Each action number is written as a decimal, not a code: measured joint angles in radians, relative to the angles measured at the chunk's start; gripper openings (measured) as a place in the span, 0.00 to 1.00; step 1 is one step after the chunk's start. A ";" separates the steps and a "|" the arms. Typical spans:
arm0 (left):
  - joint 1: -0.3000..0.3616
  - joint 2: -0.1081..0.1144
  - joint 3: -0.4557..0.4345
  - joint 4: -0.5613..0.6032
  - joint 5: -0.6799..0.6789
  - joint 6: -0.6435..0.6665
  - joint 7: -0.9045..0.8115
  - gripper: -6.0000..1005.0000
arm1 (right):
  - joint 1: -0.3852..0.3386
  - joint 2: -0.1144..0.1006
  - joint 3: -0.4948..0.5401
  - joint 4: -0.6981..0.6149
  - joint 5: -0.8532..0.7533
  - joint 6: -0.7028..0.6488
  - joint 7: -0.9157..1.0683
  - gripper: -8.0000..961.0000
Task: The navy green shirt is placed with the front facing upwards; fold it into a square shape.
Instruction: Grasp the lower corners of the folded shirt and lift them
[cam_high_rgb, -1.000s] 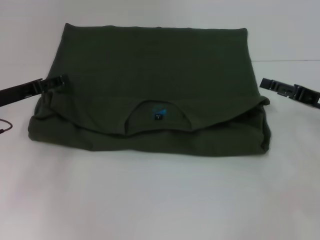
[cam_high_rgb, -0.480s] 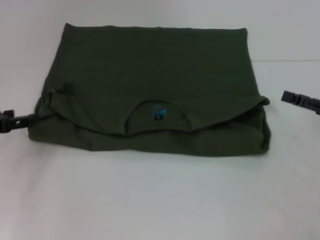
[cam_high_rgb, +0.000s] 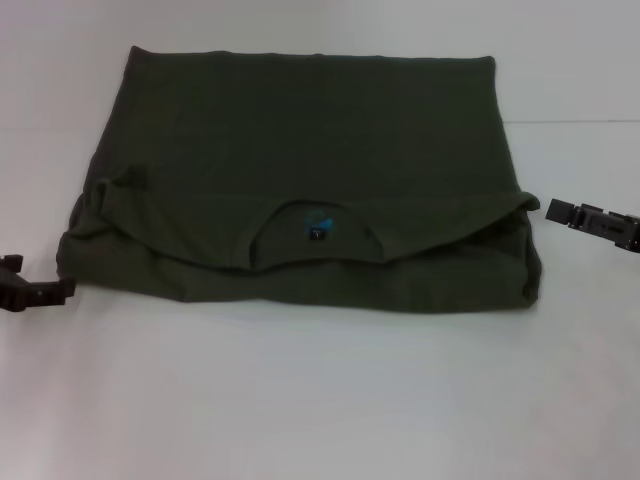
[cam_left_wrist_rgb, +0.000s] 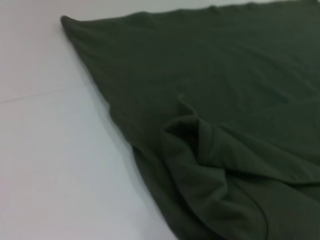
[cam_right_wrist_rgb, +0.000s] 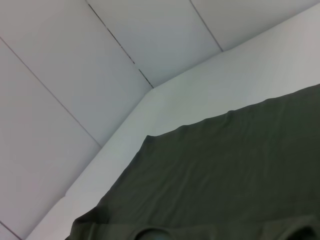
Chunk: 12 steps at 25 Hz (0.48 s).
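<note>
At the far left edge of the head view, low in the frame, the left gripper (cam_high_rgb: 40, 291) is seen just beside the lower left corner of the navy green shirt (cam_high_rgb: 310, 160). No cloth is held by it; its fingers are parted.

The shirt is spread on the white table (cam_high_rgb: 300, 400) and fills the middle of the frame. It is already folded: the upper part is laid flat as a wide rectangle, and the collar edge is turned over toward the lower part of the frame, so that a curved flap is formed. In the middle of this flap the round collar (cam_high_rgb: 316, 232) is seen, with a small blue tag (cam_high_rgb: 318, 225) inside it. At the left side of the flap the cloth is bunched into a small raised fold (cam_high_rgb: 108, 190); the same fold (cam_left_wrist_rgb: 200, 145) is shown closer in the left wrist view, where the shirt's edge runs diagonally over the table.

At the right edge of the head view, about mid-height, the right gripper (cam_high_rgb: 558, 212) is found near the right end of the flap, apart from the cloth. Whether its fingers are parted or closed cannot be told. In the right wrist view the shirt (cam_right_wrist_rgb: 225, 175) lies in the lower right, with white wall panels (cam_right_wrist_rgb: 75, 75) behind it.
</note>
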 joint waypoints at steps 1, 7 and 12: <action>-0.002 -0.006 0.022 -0.001 0.000 -0.019 0.000 0.93 | 0.000 0.003 0.000 0.000 0.000 0.000 0.000 0.99; -0.022 -0.026 0.084 -0.006 0.000 -0.062 0.010 0.90 | 0.002 0.011 0.001 0.001 0.000 0.003 0.000 0.99; -0.032 -0.032 0.082 -0.001 -0.008 -0.060 0.022 0.88 | 0.003 0.019 0.003 0.001 0.000 0.006 -0.009 0.99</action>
